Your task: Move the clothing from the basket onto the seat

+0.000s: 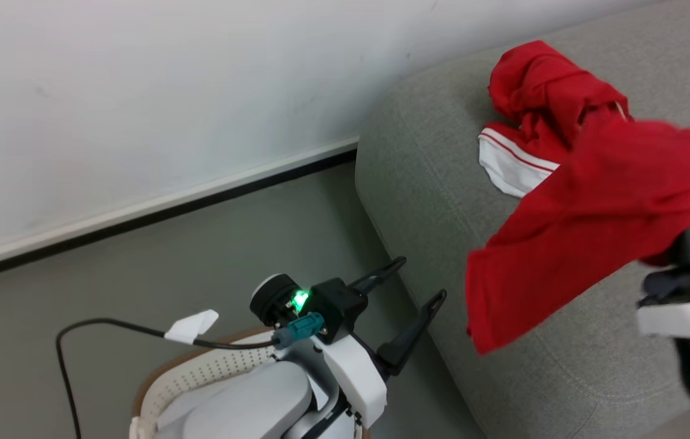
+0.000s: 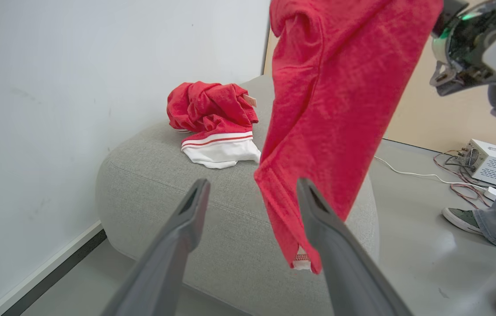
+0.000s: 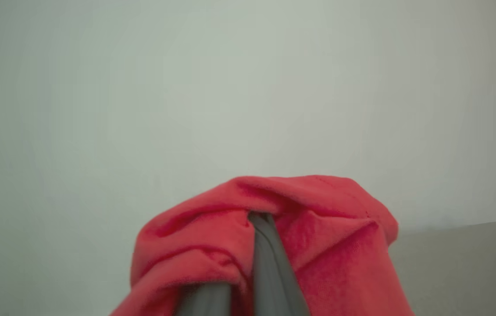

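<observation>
One large seat (image 1: 442, 201) of grey woven fabric with rounded edges stands just ahead of the left hand (image 1: 421, 279). Two soft red garments are there. One hanging garment (image 1: 595, 213) is pinched by the right hand (image 3: 260, 219), whose fingers are pressed together inside its folds, and it falls down from that hand near the seat's edge. One crumpled garment (image 1: 540, 91) with a white striped cuff rests on the seat, beyond both hands. One oval basket (image 1: 198, 369) of cream plastic, with small holes and a brown rim, is behind and below the left hand. The left hand's two dark fingers are spread wide, with nothing between them.
</observation>
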{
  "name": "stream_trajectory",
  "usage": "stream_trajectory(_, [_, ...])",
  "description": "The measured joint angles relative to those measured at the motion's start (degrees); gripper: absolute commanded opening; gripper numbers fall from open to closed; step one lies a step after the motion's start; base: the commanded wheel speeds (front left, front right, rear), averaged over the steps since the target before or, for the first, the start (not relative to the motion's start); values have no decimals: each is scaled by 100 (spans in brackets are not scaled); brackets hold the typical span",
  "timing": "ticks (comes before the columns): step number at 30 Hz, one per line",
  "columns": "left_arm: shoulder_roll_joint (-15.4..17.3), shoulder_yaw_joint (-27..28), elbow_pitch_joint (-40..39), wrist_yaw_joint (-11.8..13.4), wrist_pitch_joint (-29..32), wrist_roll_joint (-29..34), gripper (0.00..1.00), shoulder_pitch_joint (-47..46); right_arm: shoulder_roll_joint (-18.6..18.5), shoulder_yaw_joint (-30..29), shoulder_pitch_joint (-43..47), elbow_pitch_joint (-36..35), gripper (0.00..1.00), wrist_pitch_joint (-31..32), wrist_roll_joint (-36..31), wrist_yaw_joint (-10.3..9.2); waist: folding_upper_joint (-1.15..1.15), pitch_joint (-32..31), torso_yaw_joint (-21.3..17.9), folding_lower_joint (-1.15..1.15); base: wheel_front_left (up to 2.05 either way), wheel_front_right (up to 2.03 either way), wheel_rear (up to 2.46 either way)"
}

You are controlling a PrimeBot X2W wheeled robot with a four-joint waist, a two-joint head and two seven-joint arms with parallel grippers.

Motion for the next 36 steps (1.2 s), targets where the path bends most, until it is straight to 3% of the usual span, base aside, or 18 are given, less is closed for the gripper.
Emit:
stream_trajectory(11, [292,16,-263,46,370,186,100,-466,-420,-1569,-619,-181,0,-3,-75,0,0,944,245,0,0,0,0])
stream_trajectory(21, [794,135,-722,223,789,324,100,-838,-873,-2584,-1367,837,0,-2,62,0,0,1981,465,1,0,0,0])
stream_trajectory(28, [985,204,-1024,354,962,382,100,-1012,-1371,-2346,-1957,2175,0,-2,119,0,0,2597,656,1,0,0,0])
stream_trajectory(32, [996,222,-1077,389,953,409,100,-1040,-1658,-1664,-2275,3317,0,55,280,0,0,2763,841,1,0,0,0])
stream_trajectory(36, [961,227,-1063,413,866,409,100,-1038,-1868,-1013,-2613,4118,0,602,513,0,0,2801,1003,1,0,0,0])
